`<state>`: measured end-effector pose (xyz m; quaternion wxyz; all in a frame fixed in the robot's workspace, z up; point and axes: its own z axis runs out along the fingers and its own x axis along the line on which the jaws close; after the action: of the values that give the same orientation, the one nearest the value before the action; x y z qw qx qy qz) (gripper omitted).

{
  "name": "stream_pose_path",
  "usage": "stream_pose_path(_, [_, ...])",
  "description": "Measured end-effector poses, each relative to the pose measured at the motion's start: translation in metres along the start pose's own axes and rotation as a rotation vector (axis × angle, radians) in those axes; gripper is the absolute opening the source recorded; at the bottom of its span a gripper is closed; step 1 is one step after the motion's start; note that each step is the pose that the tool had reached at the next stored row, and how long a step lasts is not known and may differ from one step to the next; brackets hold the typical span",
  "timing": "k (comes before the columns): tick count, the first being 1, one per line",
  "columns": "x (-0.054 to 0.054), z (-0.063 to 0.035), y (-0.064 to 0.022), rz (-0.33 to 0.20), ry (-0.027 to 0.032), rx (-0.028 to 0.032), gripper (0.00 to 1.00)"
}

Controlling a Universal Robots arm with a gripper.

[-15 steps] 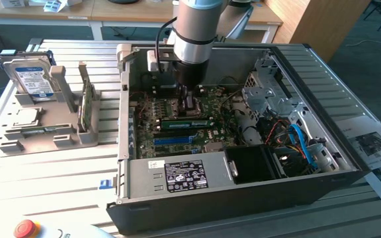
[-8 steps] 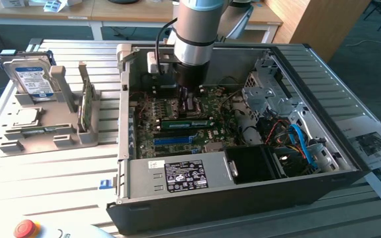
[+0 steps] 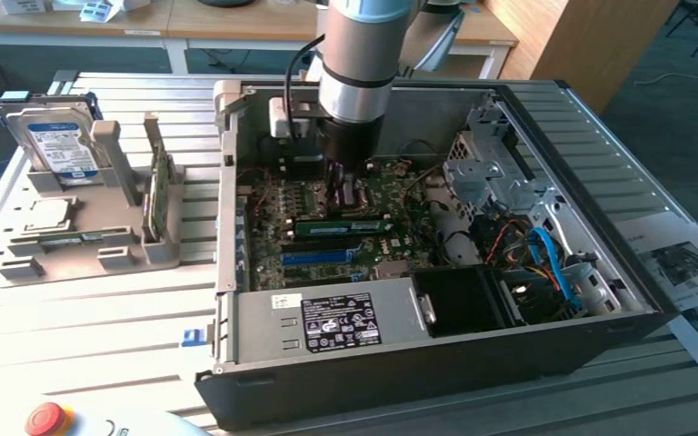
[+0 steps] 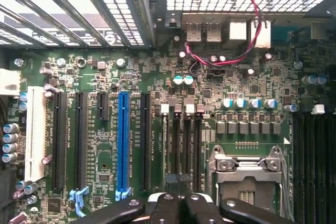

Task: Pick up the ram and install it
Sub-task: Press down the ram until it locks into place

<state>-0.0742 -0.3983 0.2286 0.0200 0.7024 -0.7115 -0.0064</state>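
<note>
The ram (image 3: 343, 223), a slim green stick, stands on its long edge among the black slots of the motherboard (image 3: 270, 204) inside the open computer case. My gripper (image 3: 346, 198) hangs straight down over it, its tips just above the stick's top edge; I cannot tell if they touch. In the wrist view my gripper (image 4: 179, 182) is shut, fingers pressed together over a row of narrow black slots (image 4: 182, 140) with white and dark latches. There I cannot tell the ram from the slots. The bright-blue slot (image 4: 123, 140) lies a few slots away.
The case's metal walls (image 3: 230, 182) ring the board, with the power supply (image 3: 337, 322), drive cage (image 3: 483, 173) and blue cables (image 3: 549, 259) close by. The processor socket (image 4: 247, 166) sits beside the slots. A grey holder (image 3: 83, 245) outside holds a hard drive (image 3: 58, 145) and an upright green board (image 3: 155, 195).
</note>
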Motion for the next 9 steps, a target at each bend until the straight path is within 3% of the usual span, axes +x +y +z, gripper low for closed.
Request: stream_pose_path(9, [0.0035,0.0001,0.0004,0.000,0.0000,-0.0001,0.10])
